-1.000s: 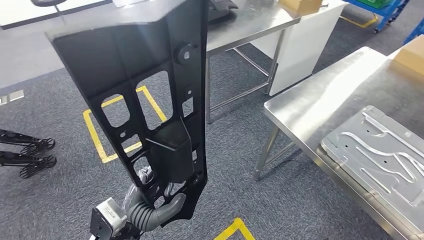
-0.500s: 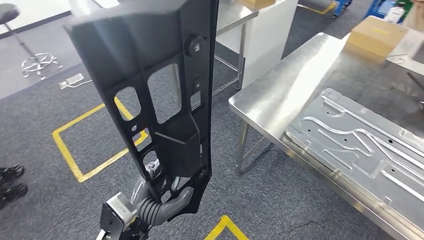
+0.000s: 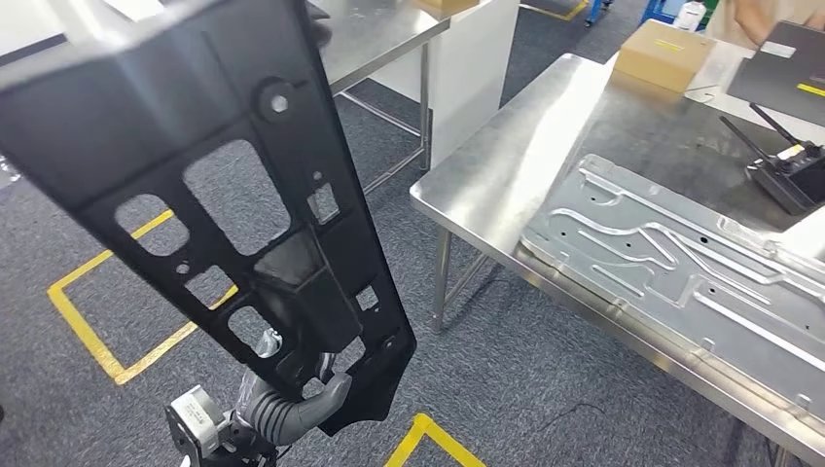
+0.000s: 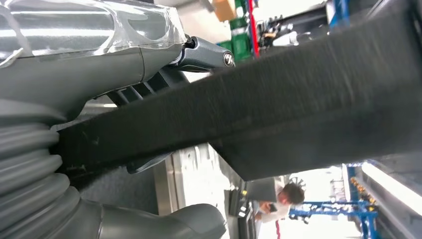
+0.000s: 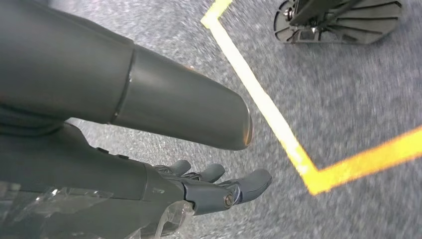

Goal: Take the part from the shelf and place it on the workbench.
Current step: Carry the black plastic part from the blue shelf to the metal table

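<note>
Since the left hand grips the long black part only at its bottom end, raised over the floor left of the bench, it looks stiff, light, top-heavy; right hand hangs empty, fingers apart.

Matt black plastic part, brushed steel workbench

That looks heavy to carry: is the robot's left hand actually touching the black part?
Touching. Head view: the left hand wraps the black part's lower end; the left wrist view shows it clamped too.
</note>
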`<action>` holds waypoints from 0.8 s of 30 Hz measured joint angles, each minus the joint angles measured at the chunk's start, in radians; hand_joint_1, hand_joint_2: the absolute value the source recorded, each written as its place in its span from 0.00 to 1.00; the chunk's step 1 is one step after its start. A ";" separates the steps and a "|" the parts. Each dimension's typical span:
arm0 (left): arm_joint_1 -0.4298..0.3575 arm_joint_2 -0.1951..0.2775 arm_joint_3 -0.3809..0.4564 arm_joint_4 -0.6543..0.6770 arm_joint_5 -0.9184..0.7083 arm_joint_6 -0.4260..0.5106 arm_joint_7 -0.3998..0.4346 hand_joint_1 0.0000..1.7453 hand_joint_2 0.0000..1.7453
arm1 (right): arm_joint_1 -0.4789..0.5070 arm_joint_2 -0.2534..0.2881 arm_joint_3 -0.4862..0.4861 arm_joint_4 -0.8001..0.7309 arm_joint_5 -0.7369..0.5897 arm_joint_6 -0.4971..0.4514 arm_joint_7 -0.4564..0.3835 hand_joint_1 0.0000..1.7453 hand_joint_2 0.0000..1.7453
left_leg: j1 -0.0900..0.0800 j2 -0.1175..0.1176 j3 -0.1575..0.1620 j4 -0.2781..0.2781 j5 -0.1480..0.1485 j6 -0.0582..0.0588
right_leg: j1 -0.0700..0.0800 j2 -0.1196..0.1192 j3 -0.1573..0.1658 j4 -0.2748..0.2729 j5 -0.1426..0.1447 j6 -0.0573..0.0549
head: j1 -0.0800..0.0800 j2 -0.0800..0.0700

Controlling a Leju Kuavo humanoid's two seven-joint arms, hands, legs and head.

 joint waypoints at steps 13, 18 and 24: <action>0.006 -0.028 0.005 0.072 0.026 0.018 -0.056 1.00 1.00 | -0.009 -0.029 -0.019 0.000 -0.021 0.028 0.201 0.00 0.00 | 0.004 -0.045 -0.140 0.317 -0.146 -0.032 | 0.015 0.079 0.043 -0.115 0.047 -0.058 | -0.006 0.000; 0.019 -0.028 0.004 0.074 0.019 0.025 -0.068 1.00 1.00 | -0.010 -0.036 -0.026 0.000 -0.021 0.042 0.242 0.00 0.00 | -0.009 -0.109 -0.015 0.032 -0.017 -0.002 | 0.016 0.128 0.041 -0.115 0.054 -0.049 | -0.007 0.000; 0.024 -0.037 0.004 0.074 0.033 0.020 -0.068 1.00 1.00 | -0.004 -0.051 -0.028 0.000 -0.020 0.039 0.219 0.00 0.00 | -0.006 -0.080 -0.011 0.004 0.009 0.017 | 0.019 0.085 0.011 -0.066 0.018 -0.021 | -0.006 0.000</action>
